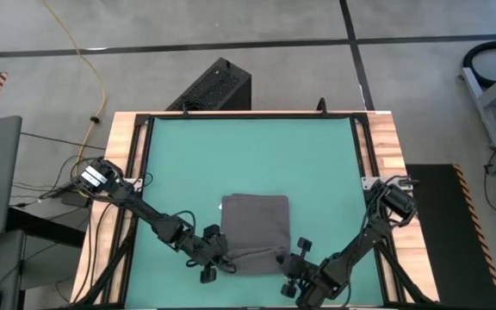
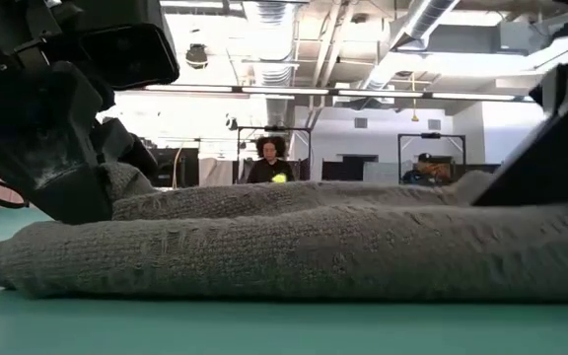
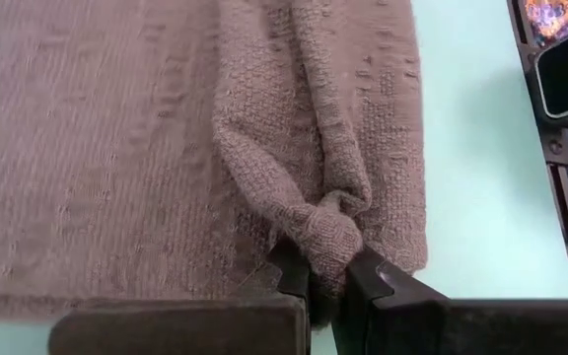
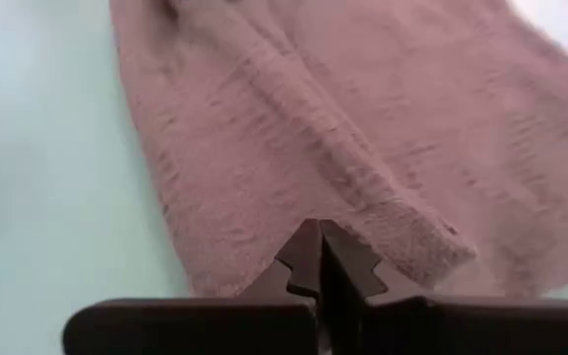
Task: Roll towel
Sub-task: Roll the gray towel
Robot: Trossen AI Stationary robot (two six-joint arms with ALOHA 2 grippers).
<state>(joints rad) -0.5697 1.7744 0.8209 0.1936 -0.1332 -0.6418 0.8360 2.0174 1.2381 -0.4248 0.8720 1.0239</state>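
The dark grey towel [image 1: 255, 232] lies folded on the green mat [image 1: 188, 164] near the table's near edge. In the low view it is a low, thick heap [image 2: 294, 247] with a second layer lying on top. My left gripper [image 1: 220, 258] is at the towel's near left corner and is shut on it [image 3: 325, 286]. My right gripper [image 1: 288, 260] is at the towel's near right corner and is shut on it [image 4: 319, 264]. A small white label tag shows at the towel's far left corner. My left gripper pinches a bunched knob of cloth [image 3: 329, 237] at the towel's near left corner between its two fingers. The fingers come low from the table's near left. The cloth is gathered into folds that run away from the fingertips, and the rest of the towel lies on the mat. My right gripper pinches the towel's near edge [image 4: 309, 229] by its right corner between its two shut fingers, which come low from the table's near right. A thick fold [image 4: 412, 237] rises just beside the fingertips. One layer or several, I cannot tell. The towel lies on the mat.
A black frame [image 1: 141, 155] borders the mat, with wooden table strips [image 1: 119, 146] outside it. A black box [image 1: 218, 86] stands on the floor beyond the far edge. People stand in the room beyond the table [image 2: 269, 158]. The mat's far half is bare.
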